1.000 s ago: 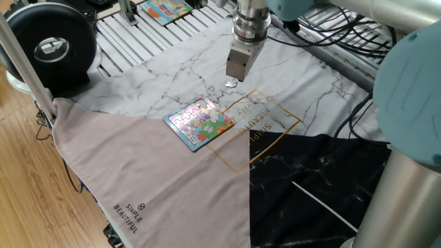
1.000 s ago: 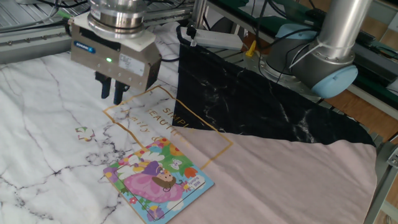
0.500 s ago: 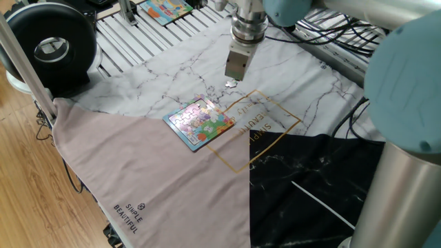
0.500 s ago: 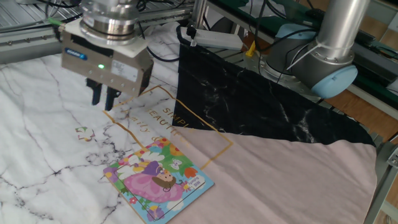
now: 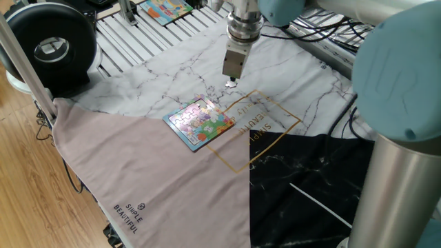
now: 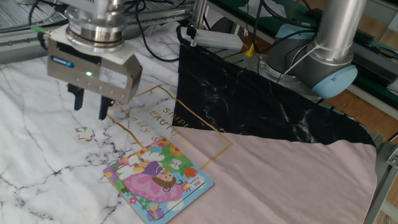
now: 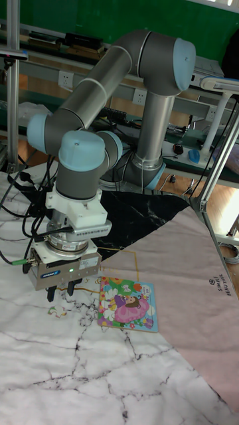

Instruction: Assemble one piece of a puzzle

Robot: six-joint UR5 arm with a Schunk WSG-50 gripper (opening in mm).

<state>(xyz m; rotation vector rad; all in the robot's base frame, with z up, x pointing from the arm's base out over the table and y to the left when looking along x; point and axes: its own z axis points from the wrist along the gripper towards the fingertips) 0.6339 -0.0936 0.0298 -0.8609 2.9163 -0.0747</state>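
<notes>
The piece point(image 6: 83, 133) is a tiny pale jigsaw shape lying alone on the marble-print cloth, also visible as the piece point(image 5: 231, 84) and the piece point(image 7: 58, 311). My gripper point(image 6: 91, 107) hangs a little above it, open, with nothing between its fingers; it also shows as the gripper point(image 5: 232, 73) and the gripper point(image 7: 61, 293). The puzzle point(image 6: 158, 180), a small blue-rimmed board with a pink and green cartoon picture, lies flat a short way from the piece. It also appears as the puzzle point(image 5: 200, 122) and the puzzle point(image 7: 127, 304).
A second colourful board point(image 5: 165, 9) lies on the slatted metal rack at the back. A black round device point(image 5: 49, 47) stands at the table's left corner. Pink cloth point(image 5: 158, 179) and black marble cloth point(image 6: 249, 99) cover the rest. Cables point(image 5: 331, 34) run behind the arm.
The gripper has shifted sideways across the cloth until it hangs over the piece, and its fingers stand wider apart. Piece and puzzle have not moved.
</notes>
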